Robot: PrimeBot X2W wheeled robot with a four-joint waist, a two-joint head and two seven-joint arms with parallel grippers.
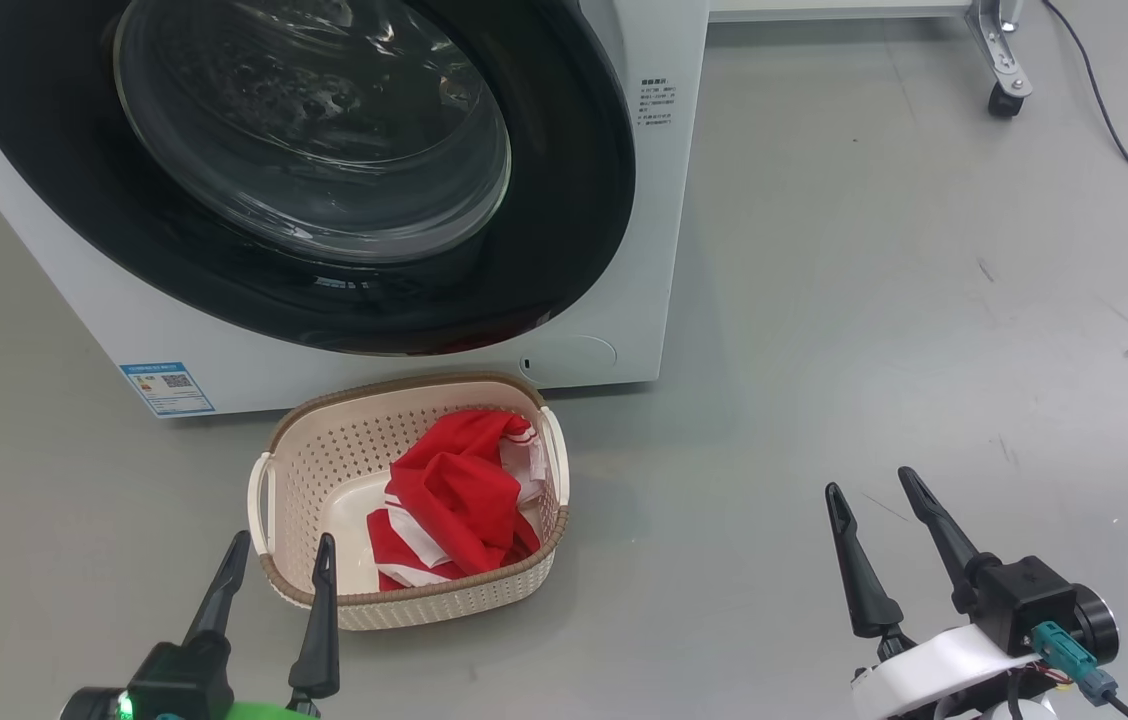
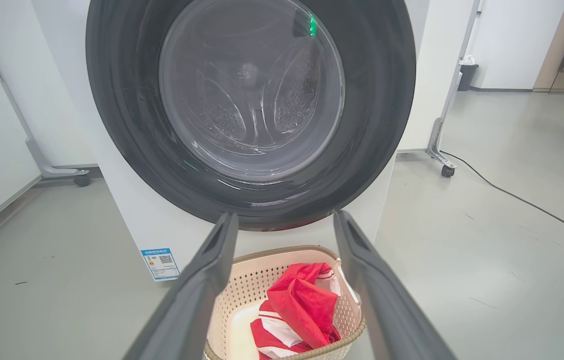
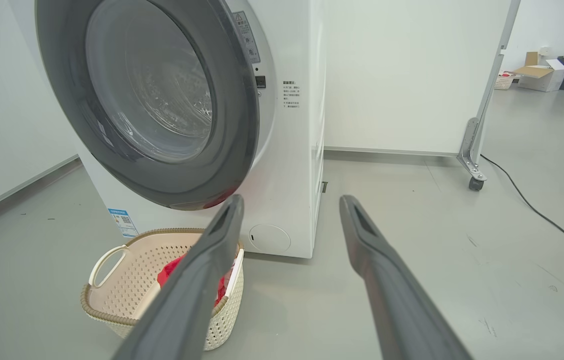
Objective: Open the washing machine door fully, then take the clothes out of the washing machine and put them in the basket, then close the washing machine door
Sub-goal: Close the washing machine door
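The white washing machine (image 1: 624, 300) stands at the top left, and its glossy black washing machine door (image 1: 564, 200) lies against its front, looking shut. Just below it on the floor sits the cream basket (image 1: 404, 385) with the red, white-striped clothes (image 1: 454, 495) inside. My left gripper (image 1: 284, 540) is open at the basket's near left corner, holding nothing. My right gripper (image 1: 869, 482) is open over bare floor to the right. The left wrist view looks past my left gripper (image 2: 284, 215) at the door (image 2: 122, 100), basket (image 2: 242, 280) and clothes (image 2: 302, 300). The right wrist view shows my right gripper (image 3: 291, 199) and the basket (image 3: 127, 270).
A wheeled frame foot with a caster (image 1: 1004, 100) and a black cable (image 1: 1124, 150) lie at the far right. A blue label (image 1: 167, 388) marks the machine's lower left corner. Grey floor (image 1: 874, 330) stretches to the right of the machine and basket.
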